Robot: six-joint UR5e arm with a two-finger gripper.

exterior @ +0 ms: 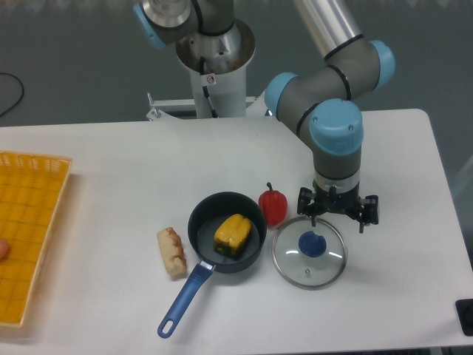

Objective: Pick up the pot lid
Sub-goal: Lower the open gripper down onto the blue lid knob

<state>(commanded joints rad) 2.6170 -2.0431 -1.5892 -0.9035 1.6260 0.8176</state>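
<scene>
The round, clear pot lid [295,262], silvery-rimmed with a blue knob [312,245], lies right of a black pan [202,229] holding a glossy yellow pepper [233,235]; by its far right edge, the gripper [338,225] stands spread.

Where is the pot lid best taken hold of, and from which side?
Probably by its blue knob, from straight above, jaws closing on opposite sides of it. The pot lid lies flat, knob up, and that compact knob is the one part raised well above the glass; the low, wide rim looks harder to pinch.
</scene>
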